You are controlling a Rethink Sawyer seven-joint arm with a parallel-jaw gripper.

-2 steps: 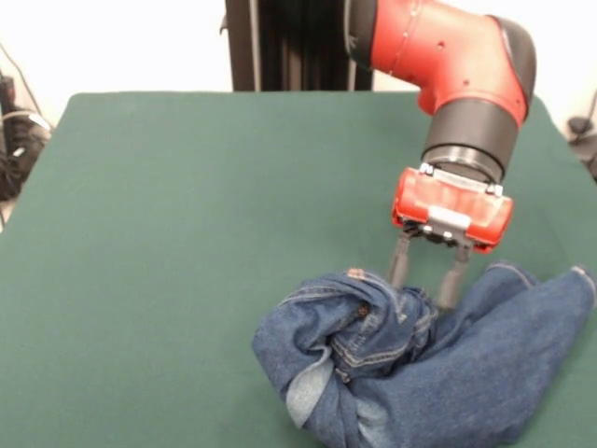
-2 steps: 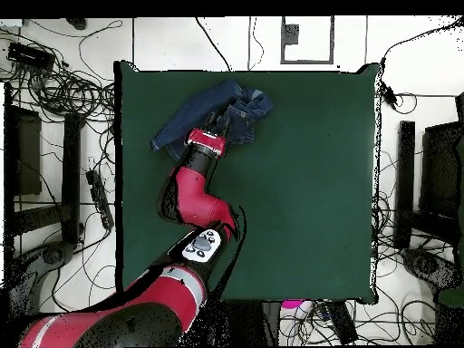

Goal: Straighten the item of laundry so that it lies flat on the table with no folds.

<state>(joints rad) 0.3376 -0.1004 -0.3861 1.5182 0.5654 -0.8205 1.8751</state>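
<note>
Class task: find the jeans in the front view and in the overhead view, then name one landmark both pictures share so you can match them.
Front view: the jeans lie bunched at the lower right, reaching the bottom edge.
Overhead view: the jeans lie near the table's top edge, left of centre.
Shared landmark: the red claw, open, with its tips down at the crumpled middle of the jeans.

Front camera sat low and close across the table (image 1: 168, 233), facing the arm, overhead camera looked straight down from high, both shared the green tabletop and jeans (image 2: 213, 113).
</note>
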